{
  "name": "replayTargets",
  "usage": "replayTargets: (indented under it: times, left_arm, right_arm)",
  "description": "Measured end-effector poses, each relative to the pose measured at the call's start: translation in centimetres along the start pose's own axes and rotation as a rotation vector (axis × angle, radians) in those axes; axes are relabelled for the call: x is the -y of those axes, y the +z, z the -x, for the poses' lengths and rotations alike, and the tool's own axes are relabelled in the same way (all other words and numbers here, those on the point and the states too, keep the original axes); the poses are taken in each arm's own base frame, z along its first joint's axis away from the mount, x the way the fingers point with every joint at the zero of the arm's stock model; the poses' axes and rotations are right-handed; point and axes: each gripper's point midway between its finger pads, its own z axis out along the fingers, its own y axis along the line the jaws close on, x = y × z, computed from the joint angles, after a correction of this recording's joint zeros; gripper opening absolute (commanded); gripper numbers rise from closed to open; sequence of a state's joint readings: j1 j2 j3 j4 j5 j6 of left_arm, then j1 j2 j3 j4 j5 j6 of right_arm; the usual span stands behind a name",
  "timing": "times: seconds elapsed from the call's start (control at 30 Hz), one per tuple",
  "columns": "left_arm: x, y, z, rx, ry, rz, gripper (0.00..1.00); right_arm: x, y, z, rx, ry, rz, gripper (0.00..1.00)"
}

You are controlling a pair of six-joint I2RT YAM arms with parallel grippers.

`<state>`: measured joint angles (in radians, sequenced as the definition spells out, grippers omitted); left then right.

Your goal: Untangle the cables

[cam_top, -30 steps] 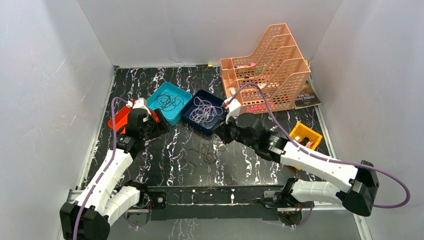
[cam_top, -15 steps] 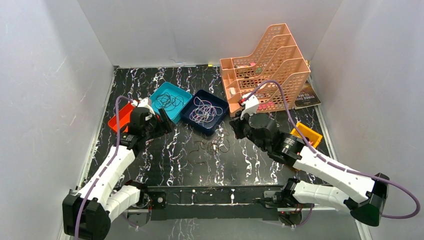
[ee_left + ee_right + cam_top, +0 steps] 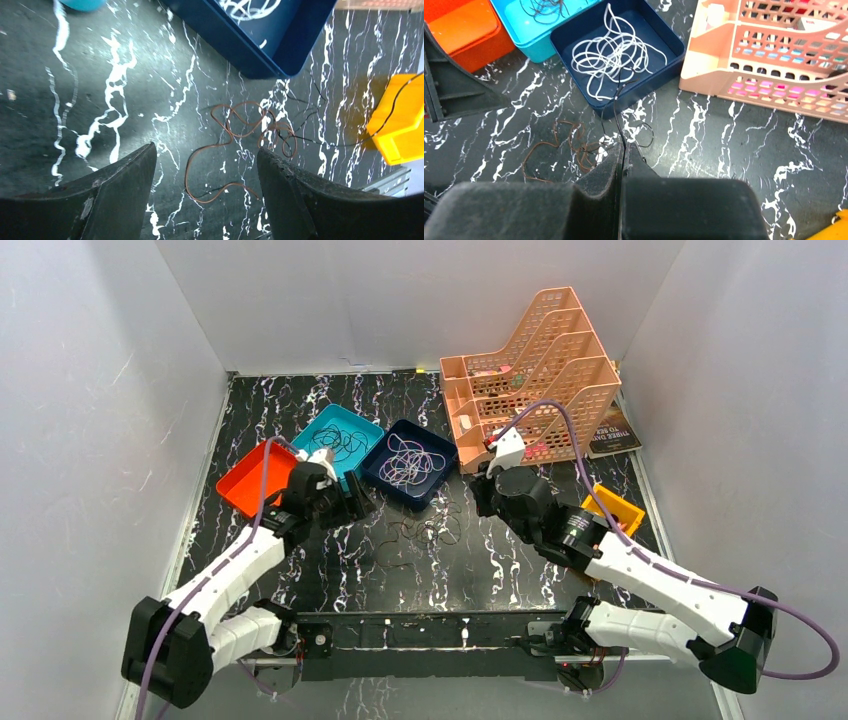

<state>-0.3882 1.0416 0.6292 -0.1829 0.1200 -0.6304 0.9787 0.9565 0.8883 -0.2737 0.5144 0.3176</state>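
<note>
One black cable [image 3: 616, 114], lengthwise toward navy tray [image 3: 651, 82]

- The brown cable lies loose on the marbled table [image 3: 500, 565], between the left gripper [image 3: 357, 504] and the right gripper [image 3: 478, 501], which holds the black cable.
- The navy tray [image 3: 436, 480] holds whitish cables [image 3: 405, 462] (a loopy tangle).
- The teal tray [image 3: 366, 430] beside it holds dark strands [image 3: 338, 443].
- An orange tray [image 3: 255, 480] lies further left.
</note>
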Motion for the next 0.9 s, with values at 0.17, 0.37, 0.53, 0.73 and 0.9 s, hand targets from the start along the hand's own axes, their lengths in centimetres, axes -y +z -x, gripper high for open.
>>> replayTargets:
  times: [0.17, 0.37, 0.53, 0.73, 0.9]
  left_arm:
    - [1.1, 1.1, -2.4, -0.058, 0.021, -0.005, 0.69]
    - [1.6, 3.0, -4.6, -0.106, 0.009, 0.032, 0.64]
    - [1.3, 4.1, -6.4, -0.143, -0.011, 0.082, 0.6]
    - [1.1, 4.8, -7.2, -0.143, -0.047, 0.126, 0.58]
    - [1.1, 5.3, -6.9, -0.121, -0.07, 0.138, 0.56]
  right_arm:
    - [0.7, 0.4, -1.1, -0.033, 0.012, -0.024, 0.0]
    - [0.9, 0.6, -1.7, -0.052, 0.018, -0.026, 0.0]
    - [1.1, 0.7, -2.4, -0.068, 0.021, -0.029, 0.0]
    - [1.2, 0.8, -3.2, -0.085, 0.021, -0.032, 0.0]
    - [1.2, 0.8, -3.2, -0.088, 0.024, -0.027, 0.0]
